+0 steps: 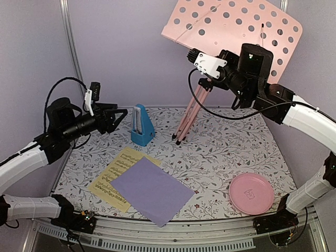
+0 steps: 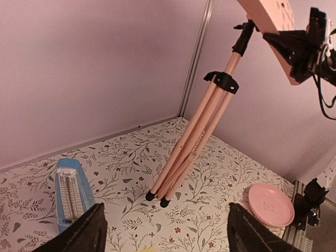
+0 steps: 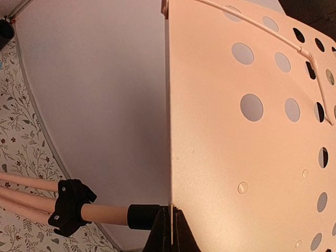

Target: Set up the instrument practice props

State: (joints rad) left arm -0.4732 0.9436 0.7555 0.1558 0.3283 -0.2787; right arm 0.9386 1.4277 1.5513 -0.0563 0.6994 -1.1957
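Right jaws clamp the music stand by its desk; left jaws, wide, should next spread its folded legs.

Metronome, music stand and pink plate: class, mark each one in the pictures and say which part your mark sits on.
metronome (image 1: pixel 142 127): top external view, on its blue front face.
music stand (image 1: pixel 233 30): top external view, on the perforated desk.
pink plate (image 1: pixel 251 193): top external view, on its bare centre.
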